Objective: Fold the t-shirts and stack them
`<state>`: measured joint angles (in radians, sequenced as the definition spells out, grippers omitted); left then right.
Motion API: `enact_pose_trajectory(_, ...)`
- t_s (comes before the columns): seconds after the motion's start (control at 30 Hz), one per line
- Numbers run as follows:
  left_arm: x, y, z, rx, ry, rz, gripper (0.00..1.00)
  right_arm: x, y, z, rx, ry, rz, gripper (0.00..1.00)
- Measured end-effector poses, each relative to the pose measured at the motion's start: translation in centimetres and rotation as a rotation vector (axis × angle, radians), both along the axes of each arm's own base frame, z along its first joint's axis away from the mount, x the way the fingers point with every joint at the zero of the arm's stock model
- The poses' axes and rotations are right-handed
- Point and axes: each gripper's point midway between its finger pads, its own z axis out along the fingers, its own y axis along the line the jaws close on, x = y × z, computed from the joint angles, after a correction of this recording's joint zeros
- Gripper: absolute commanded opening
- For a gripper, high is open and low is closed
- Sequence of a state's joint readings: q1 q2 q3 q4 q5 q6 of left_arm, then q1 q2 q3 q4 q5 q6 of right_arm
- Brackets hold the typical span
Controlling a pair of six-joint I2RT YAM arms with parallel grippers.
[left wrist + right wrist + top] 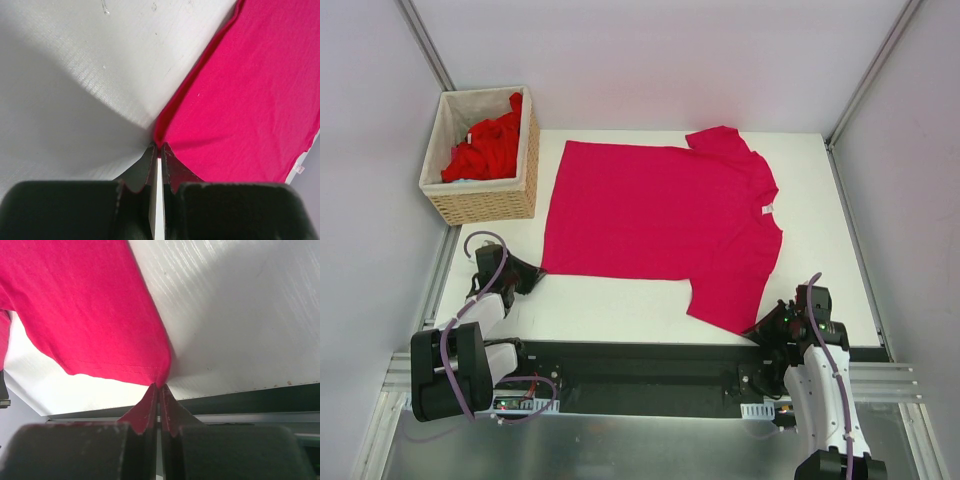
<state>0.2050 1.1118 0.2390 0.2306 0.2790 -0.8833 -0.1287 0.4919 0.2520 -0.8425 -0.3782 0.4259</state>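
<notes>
Left gripper (157, 148) pinches the hem corner and right gripper (159, 387) the sleeve tip of the magenta t-shirt (660, 220), spread flat on the desk (620, 305), likely so its near edge lifts evenly for folding.

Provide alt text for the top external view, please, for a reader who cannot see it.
A magenta t-shirt lies spread flat on a white table, collar to the right. The left gripper is shut on its near hem corner and the right gripper on its near sleeve. A wicker basket holding red shirts stands at the far left.
</notes>
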Motion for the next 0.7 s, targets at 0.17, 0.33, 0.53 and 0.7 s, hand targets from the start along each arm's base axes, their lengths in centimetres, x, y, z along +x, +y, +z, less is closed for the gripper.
enact_pose_trajectory(0.17,0.0,0.0,0.0,0.000,0.001,0.000,0.00,0.1,-0.1,0.0,-0.007,-0.009,-0.003,0.01)
enact_pose_trajectory(0.33,-0.1,-0.1,0.2,-0.003,0.013,-0.001,0.00,1.3,-0.6,1.6,-0.036,-0.062,-0.012,0.01)
enact_pose_trajectory(0.53,0.1,-0.1,2.0,-0.001,-0.020,-0.006,0.00,5.4,-1.3,7.0,-0.068,-0.239,-0.019,0.01)
enact_pose_trajectory(0.7,1.7,0.1,5.0,0.008,-0.077,-0.010,0.00,8.7,-1.9,9.9,-0.089,-0.325,-0.020,0.01)
